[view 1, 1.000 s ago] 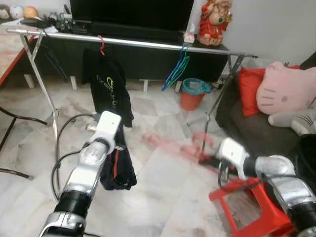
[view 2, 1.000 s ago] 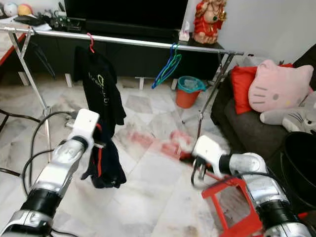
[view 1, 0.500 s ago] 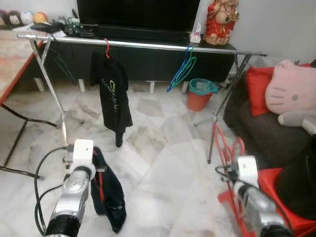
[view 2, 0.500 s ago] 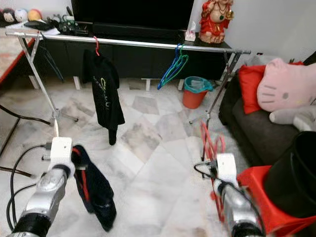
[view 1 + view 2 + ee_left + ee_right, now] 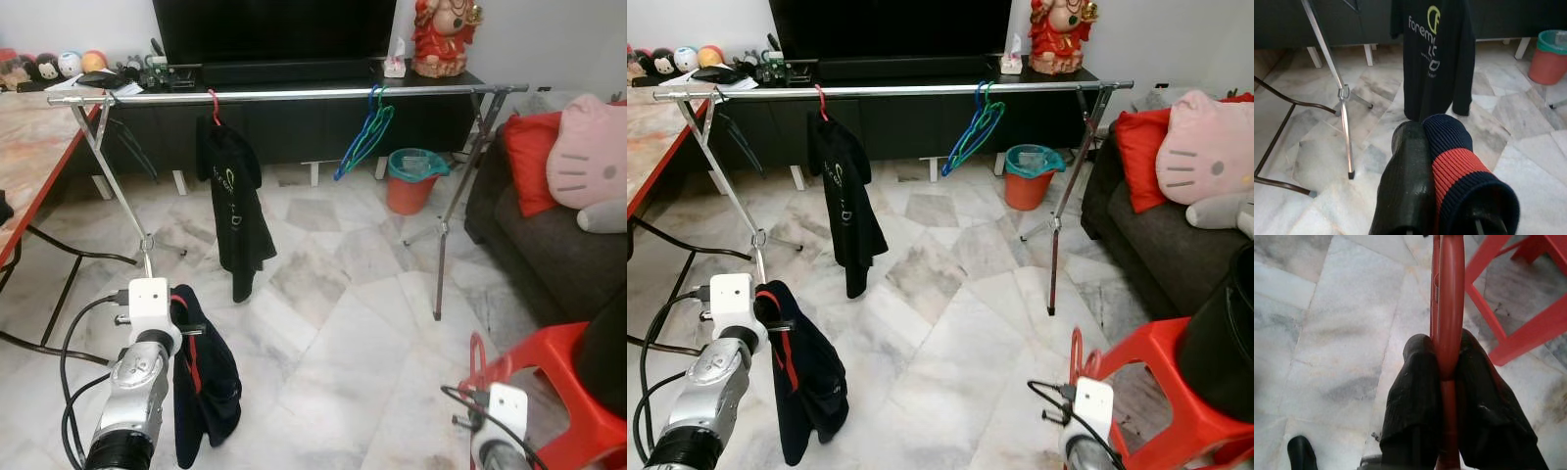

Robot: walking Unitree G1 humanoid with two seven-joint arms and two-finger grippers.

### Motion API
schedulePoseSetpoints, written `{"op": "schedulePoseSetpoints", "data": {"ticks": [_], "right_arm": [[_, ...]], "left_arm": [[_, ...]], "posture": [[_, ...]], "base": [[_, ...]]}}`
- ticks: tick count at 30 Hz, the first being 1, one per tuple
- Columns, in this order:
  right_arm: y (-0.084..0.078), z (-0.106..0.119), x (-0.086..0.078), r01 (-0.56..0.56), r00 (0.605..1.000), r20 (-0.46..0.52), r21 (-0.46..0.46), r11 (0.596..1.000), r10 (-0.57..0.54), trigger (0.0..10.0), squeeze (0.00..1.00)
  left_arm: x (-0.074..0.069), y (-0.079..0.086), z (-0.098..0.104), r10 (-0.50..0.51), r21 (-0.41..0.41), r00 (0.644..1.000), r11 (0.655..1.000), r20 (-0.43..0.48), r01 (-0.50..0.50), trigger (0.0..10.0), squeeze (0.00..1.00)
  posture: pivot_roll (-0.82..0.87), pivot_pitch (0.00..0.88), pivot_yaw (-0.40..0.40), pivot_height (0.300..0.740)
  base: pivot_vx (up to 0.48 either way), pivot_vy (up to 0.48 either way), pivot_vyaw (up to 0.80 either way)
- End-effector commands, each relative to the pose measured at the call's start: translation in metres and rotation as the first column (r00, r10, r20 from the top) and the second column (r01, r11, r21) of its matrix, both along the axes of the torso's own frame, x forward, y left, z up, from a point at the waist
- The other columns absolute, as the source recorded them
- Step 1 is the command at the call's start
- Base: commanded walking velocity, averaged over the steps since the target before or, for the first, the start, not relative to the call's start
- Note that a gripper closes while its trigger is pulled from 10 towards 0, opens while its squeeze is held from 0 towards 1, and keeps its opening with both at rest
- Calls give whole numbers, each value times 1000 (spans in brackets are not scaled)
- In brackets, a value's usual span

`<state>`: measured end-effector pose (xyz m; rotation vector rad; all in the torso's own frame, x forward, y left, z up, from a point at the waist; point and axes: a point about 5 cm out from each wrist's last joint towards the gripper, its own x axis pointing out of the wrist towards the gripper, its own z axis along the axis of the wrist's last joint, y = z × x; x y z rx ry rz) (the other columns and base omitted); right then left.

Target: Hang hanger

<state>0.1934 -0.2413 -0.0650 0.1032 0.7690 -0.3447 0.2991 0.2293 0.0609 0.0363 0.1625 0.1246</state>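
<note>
the right hand (image 5: 1444, 377) is clamped tight on a red hanger (image 5: 1449, 308), its two black fingers (image 5: 1415, 396) pressed against either side of the plastic bar with no gap showing. in the head views that hanger (image 5: 1076, 354) pokes up just above the right wrist, low over the marble floor (image 5: 353, 323) and right beside a red stool (image 5: 1176, 392).

the left hand (image 5: 1437, 161) is closed on a dark navy garment with a red stripe (image 5: 1457, 171); one finger (image 5: 1408, 181) lies bare against the cloth, the other is wrapped inside it. the garment (image 5: 201, 382) hangs down from the left wrist, near the floor.

ahead stands a metal clothes rail (image 5: 294, 95), with a black t-shirt (image 5: 233, 196) on a red hook and a bunch of blue and green hangers (image 5: 364, 137) further along. the held hanger is well apart from the rail.
</note>
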Motion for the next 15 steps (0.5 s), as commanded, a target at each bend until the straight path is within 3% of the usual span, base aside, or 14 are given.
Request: {"op": "schedulePoseSetpoints", "data": {"ticks": [1, 6, 8, 10, 15], "right_arm": [[-3, -1, -4, 6, 1000, -12, 4, 1000, -6, 10000, 0], [-4, -13, -26, 4, 995, -101, 6, 1000, -3, 10000, 0], [-4, -14, -28, 1, 994, -109, 2, 1000, 0, 10000, 0], [0, -18, -36, -55, 986, -156, 4, 998, 55, 10000, 0], [-3, -19, -38, -34, 988, -149, 12, 999, 35, 10000, 0]], "left_arm": [[-1, 2, 6, 1, 14, 999, 1000, 40, -2, 10000, 0], [-10, 9, 11, 42, 46, 996, 998, 83, -46, 10000, 0], [-10, 9, 14, 43, 49, 994, 998, 97, -48, 10000, 0], [-12, 6, 30, 29, 54, 987, 998, 158, -38, 10000, 0], [-17, -5, 39, -13, 64, 982, 998, 191, 1, 10000, 0]], "posture": [[-16, 0, 5, 740], [22, 0, -28, 740], [22, 0, -28, 740], [33, 0, -34, 740], [15, 0, -27, 740]], "base": [[0, 0, 0], [0, 0, 0], [0, 0, 0], [0, 0, 0], [0, 0, 160]]}}
